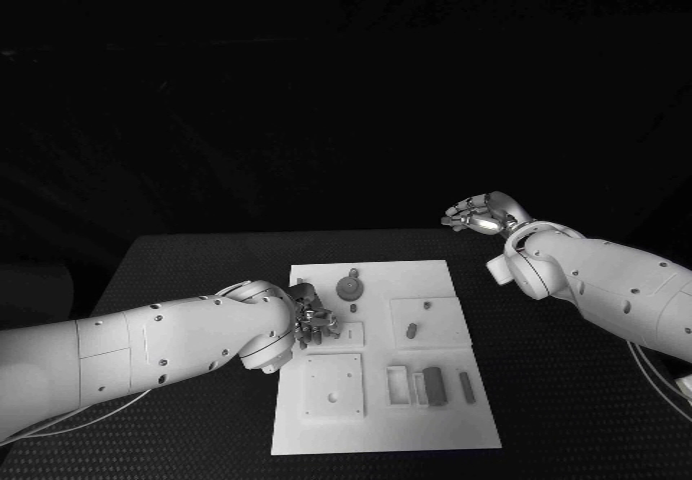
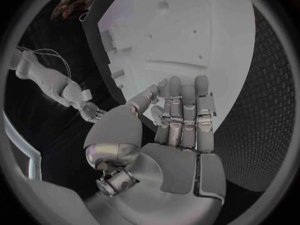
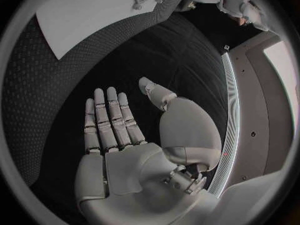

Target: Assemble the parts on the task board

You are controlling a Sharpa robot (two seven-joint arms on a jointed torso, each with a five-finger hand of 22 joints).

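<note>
The board (image 1: 382, 355) lies in the middle of the black surface (image 1: 173, 270), with small parts (image 1: 433, 385) lying in its recesses. The left hand (image 1: 313, 322) hovers over the board's left edge, fingers curled together and most likely grasping a small part. The right hand (image 1: 480, 213) is raised beyond the board's far right corner, well apart from it, flat and released.

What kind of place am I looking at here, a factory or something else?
Probably a robotics lab test bench, not a factory: a black table holds only a white task board with small parts, and a robot hand works over it.
</note>
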